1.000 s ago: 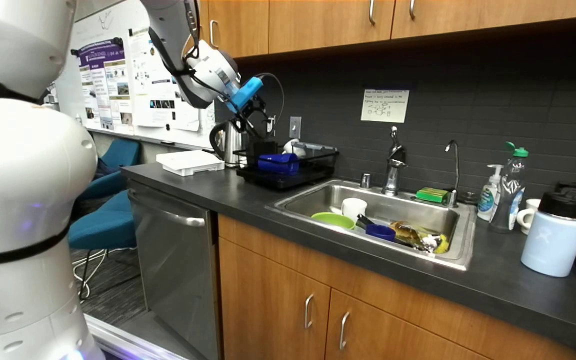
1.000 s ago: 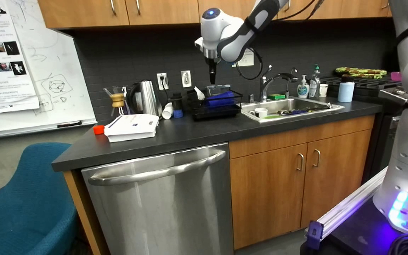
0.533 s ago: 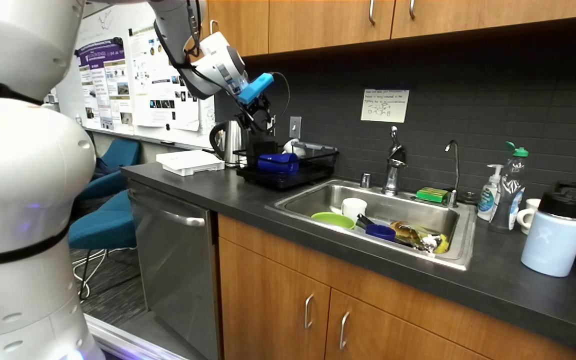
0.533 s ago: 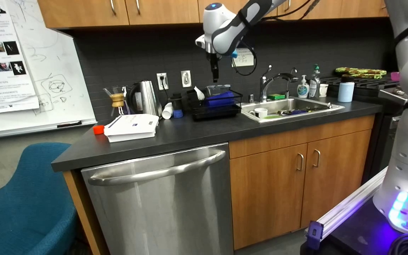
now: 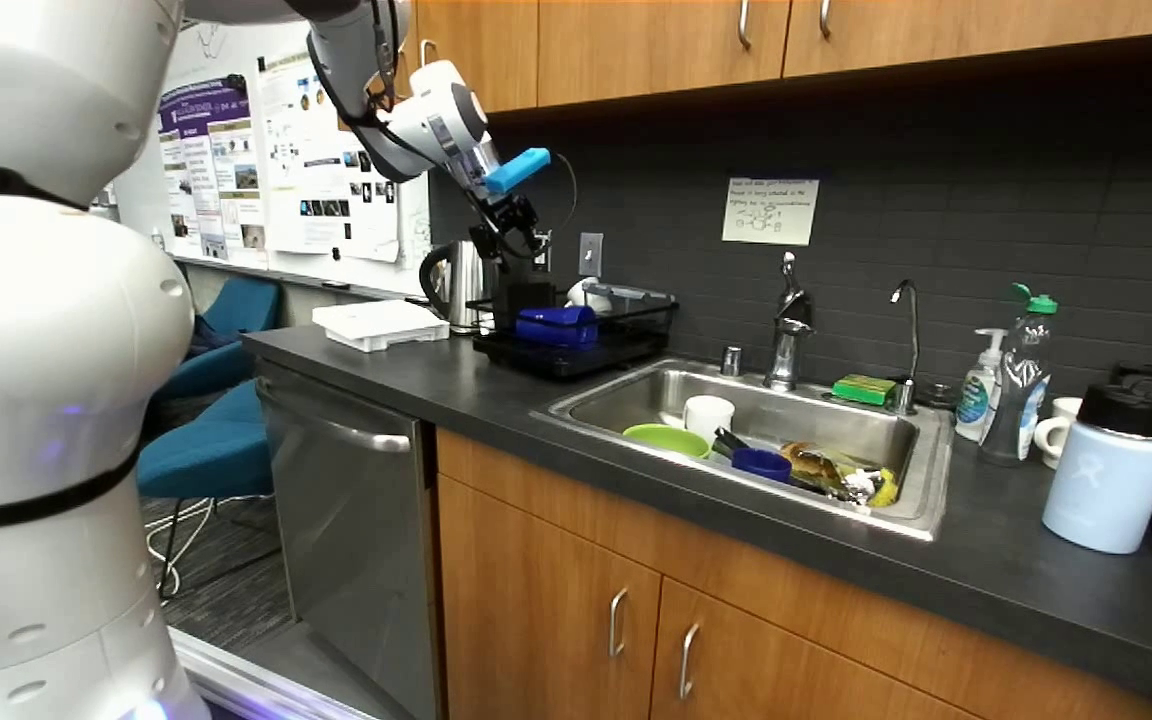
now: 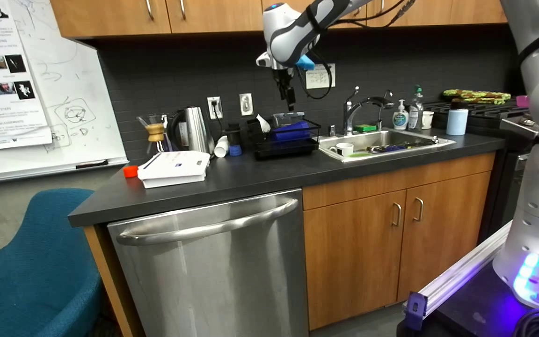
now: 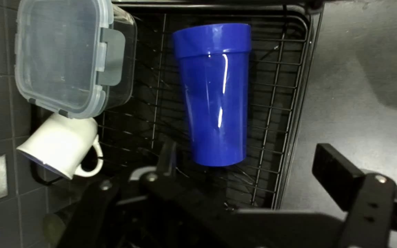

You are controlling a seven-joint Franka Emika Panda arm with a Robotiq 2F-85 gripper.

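My gripper [image 7: 250,165] stands open in the wrist view, its fingers wide apart with nothing held between them. Just beyond it a blue cup [image 7: 215,96] lies on its side in a black wire dish rack [image 7: 296,100], its base toward the gripper. Left of the cup are a clear container with a grey-clipped lid [image 7: 60,55] and a tilted white mug [image 7: 64,141]. In an exterior view the gripper [image 6: 290,105] hangs above the rack, apart from the blue cup [image 6: 293,131]. Dark parts blend together in an exterior view around the gripper [image 5: 508,245].
A sink [image 5: 936,450] holding dishes adjoins the rack, with a faucet [image 5: 784,340] behind it. A steel kettle [image 6: 197,131] and a white box [image 6: 173,166] stand on the counter's other side. Wooden cabinets [image 6: 218,16] hang above the arm.
In an exterior view the gripper has shifted a little toward the sink, and its fingers have tilted that way. The cup, rack and other things have not moved.
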